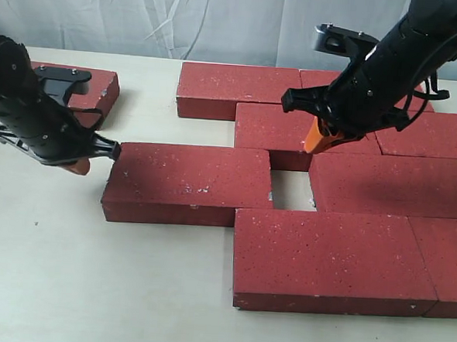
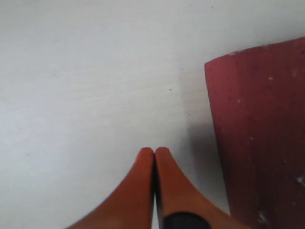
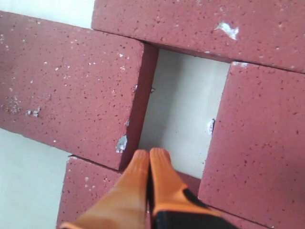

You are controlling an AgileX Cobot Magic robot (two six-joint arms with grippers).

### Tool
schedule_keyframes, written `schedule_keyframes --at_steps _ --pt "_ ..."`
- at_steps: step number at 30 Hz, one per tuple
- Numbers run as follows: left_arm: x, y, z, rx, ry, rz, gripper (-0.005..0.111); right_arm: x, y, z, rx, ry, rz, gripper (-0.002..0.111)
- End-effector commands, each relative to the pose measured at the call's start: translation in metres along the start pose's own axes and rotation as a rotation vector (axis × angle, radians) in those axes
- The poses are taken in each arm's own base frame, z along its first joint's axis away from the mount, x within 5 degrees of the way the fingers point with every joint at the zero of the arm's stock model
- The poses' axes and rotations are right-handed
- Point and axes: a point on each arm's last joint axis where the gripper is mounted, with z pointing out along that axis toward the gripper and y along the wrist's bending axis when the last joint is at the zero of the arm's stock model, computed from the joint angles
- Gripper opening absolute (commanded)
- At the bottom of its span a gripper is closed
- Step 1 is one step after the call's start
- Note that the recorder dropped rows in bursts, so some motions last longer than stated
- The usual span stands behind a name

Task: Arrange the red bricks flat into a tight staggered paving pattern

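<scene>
Your left hand [image 1: 78, 166], pinched shut and empty, sits just beside the rough dark-red rectangular brick [image 1: 187, 182]: likely heavy, rigid; push its end.

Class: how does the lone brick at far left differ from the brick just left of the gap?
The lone brick lies apart from the paving; the brick left of the gap abuts neighbours. The left arm partly hides the lone brick; the other shows fully. Both are dark red and lie flat.
</scene>
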Motion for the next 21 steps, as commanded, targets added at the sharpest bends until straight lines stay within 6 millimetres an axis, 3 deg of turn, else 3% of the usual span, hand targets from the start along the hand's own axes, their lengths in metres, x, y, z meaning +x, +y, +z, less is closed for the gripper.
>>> schedule_keyframes --at_steps 1,14,21 --pt "0.002 -0.001 0.011 0.007 0.029 -0.025 0.0 -0.001 0.001 -0.005 -0.024 -0.01 0.002 -0.001" --pt "0.001 -0.014 0.014 0.089 0.014 -0.068 0.0 -0.001 0.004 -0.005 -0.058 -0.015 0.003 -0.001" --pt "0.004 -0.017 0.032 0.094 0.051 -0.088 0.0 -0.001 0.004 -0.005 -0.058 -0.015 0.001 -0.001"
